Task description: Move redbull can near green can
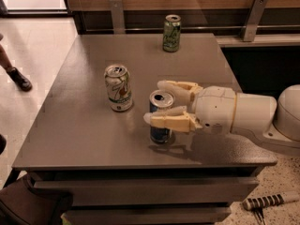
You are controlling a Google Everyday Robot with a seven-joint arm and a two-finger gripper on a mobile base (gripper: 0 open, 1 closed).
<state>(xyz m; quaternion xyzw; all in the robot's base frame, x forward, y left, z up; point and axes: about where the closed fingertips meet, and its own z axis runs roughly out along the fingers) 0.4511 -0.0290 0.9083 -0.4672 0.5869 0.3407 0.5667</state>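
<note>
I'm looking at the gripper [159, 103] reaching in from the right with its fingers apart on either side of the upright redbull can [161, 116] near the table's [70, 125] front edge — not visibly clamped — and the green can [171, 33] is standing well apart at the far edge.

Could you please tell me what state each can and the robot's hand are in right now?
redbull can: upright on the table, between the hand's fingers.
green can: upright, alone near the table's far edge.
white-silver can: upright, left of the redbull can, apart from it.
hand: fingers around the redbull can, one each side.
</note>
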